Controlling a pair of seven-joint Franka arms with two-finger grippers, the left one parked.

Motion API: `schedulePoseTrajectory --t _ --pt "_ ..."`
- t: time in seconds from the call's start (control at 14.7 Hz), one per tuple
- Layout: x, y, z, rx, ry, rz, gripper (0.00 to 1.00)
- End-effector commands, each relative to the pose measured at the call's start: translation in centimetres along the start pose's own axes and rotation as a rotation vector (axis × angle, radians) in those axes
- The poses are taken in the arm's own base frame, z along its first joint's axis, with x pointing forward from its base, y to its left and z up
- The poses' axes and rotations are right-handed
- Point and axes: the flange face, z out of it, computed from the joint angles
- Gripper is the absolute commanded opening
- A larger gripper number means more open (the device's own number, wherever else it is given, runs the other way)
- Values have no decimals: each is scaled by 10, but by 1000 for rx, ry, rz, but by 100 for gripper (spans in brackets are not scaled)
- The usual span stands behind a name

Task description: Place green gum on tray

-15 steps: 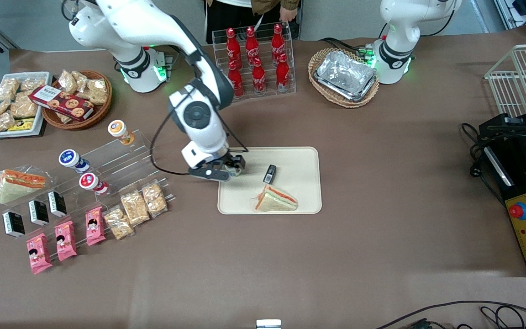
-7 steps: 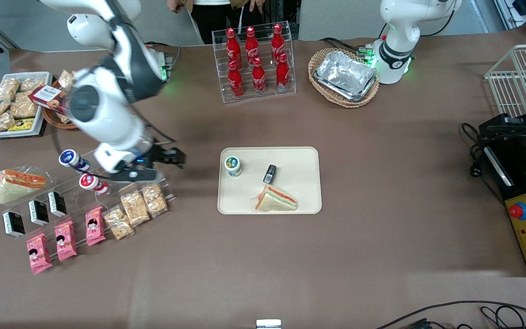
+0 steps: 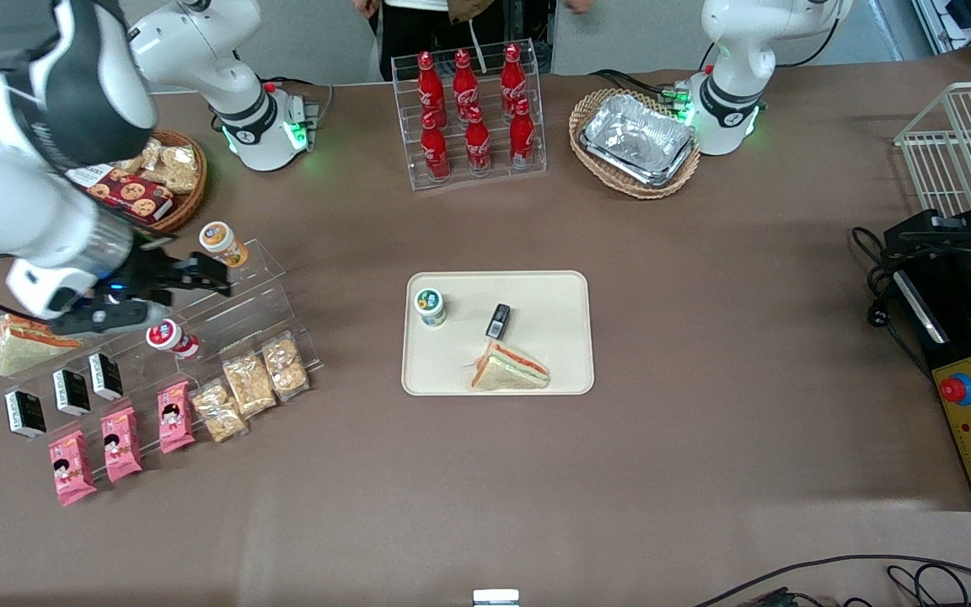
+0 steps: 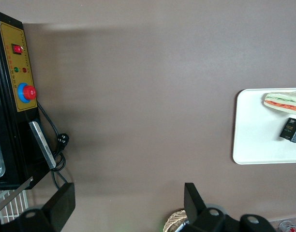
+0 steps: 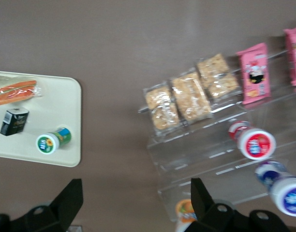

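Green gum (image 3: 430, 306) stands upright on the tray (image 3: 553, 371), in the corner toward the working arm, farther from the front camera than the sandwich (image 3: 509, 369) and beside the small black pack (image 3: 498, 320). Nothing touches it. Gripper (image 3: 199, 279) hangs over the clear tiered rack (image 3: 241, 312) at the working arm's end of the bench, roughly 9 o'clock from the tray, well apart from it. Jaws spread wide, holding nothing. Orange-lidded bottle (image 3: 220, 243) just beside them.

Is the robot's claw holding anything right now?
No. The gripper is open and empty, up over the clear snack rack. The green gum stands on the tray.
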Motion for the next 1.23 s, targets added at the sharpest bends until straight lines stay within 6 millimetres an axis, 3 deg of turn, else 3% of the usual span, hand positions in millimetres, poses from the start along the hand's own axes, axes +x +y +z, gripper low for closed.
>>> schedulePoseTrajectory --t 0.0,0.27,0.82,1.09,1.16 --pt "1 21 -45 -56 -11 -23 100" --pt "-7 46 -82 -77 -16 -13 100" --pt "-10 74 -90 -93 -17 -17 100" --pt "-15 72 -121 -94 -3 -21 100" --pt "-15 71 -121 -95 -5 -22 100"
